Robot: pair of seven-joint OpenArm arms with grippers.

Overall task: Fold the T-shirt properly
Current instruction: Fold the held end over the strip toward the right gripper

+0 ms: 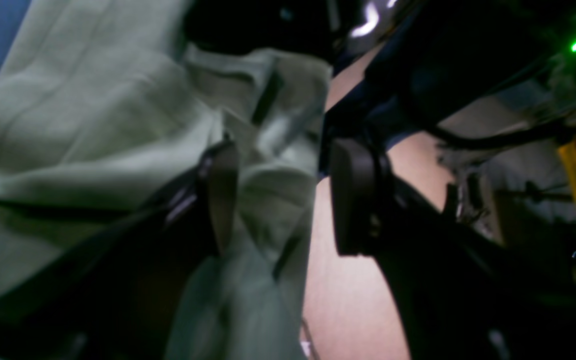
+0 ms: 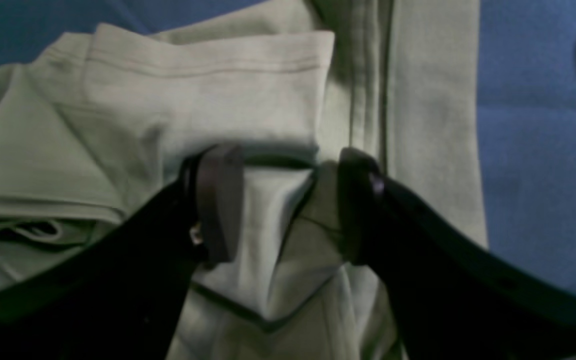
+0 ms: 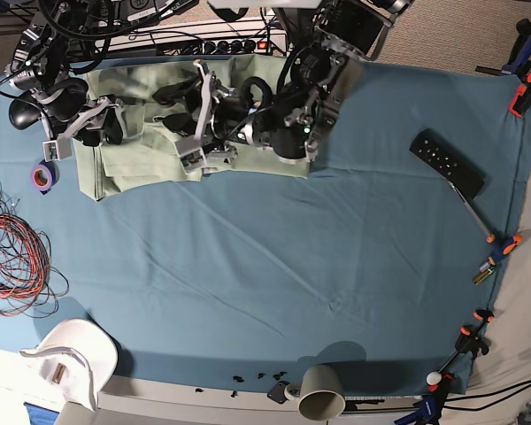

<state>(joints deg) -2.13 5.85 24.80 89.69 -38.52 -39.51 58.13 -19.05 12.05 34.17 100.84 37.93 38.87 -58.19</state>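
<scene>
Right gripper (image 2: 280, 200): we see jaws spread wide over folded T-shirt (image 2: 208, 90), gripping nothing.
Left gripper (image 1: 288, 197): jaws apart, cloth draped between.
T-shirt: bunched on blue tablecloth (image 3: 274, 266), far edge.

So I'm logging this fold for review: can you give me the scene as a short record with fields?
garment: pale green T-shirt, bunched at the far edge of the blue table cloth
left tool: open, shirt fabric hanging between its fingers
right tool: open, straddling a fold of the shirt
fold state: not yet neat, layers overlapping
other items: black remote, roll of purple tape
</scene>
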